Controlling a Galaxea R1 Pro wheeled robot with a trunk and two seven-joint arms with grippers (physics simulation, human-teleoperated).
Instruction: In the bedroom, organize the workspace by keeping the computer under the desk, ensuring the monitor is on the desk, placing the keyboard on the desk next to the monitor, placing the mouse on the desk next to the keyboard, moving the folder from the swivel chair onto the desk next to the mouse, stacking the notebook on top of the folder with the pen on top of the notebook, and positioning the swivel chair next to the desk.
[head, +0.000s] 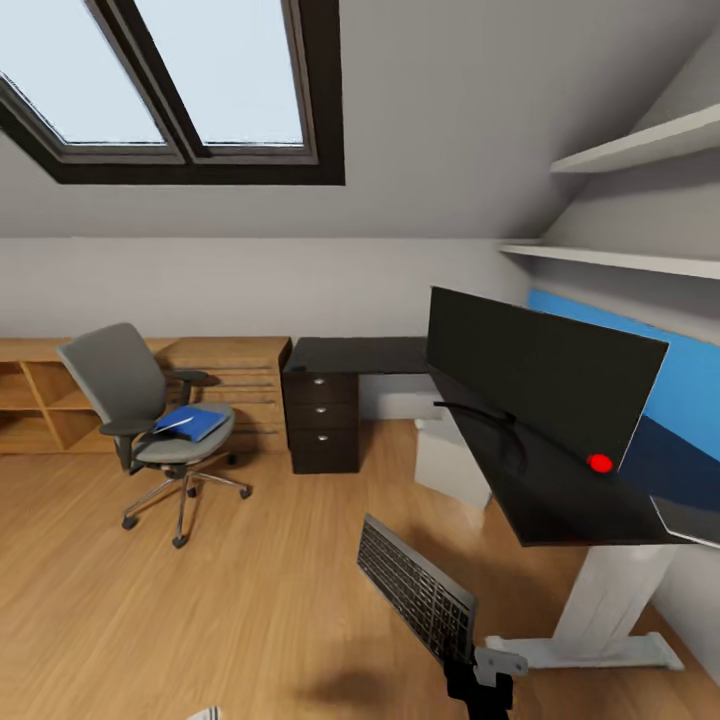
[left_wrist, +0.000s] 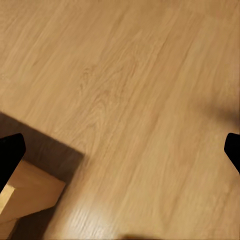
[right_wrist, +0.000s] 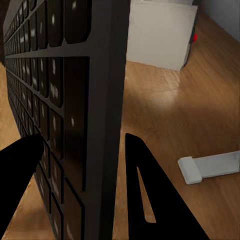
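While the monitor (head: 540, 375) stands on the desk (head: 560, 500), the right end effector (right_wrist: 82, 167) grips the keyboard (head: 415, 588).

computer (head: 452, 462): upper part hidden behind desk (head: 560, 495) edge | notebook (head: 176, 424) on folder (head: 195, 422): too small to make out | desk's far right corner: cut by frame edge | left gripper (left_wrist: 120, 150): fingertips cropped at both edges | keyboard (right_wrist: 60, 100): runs out of right wrist frame
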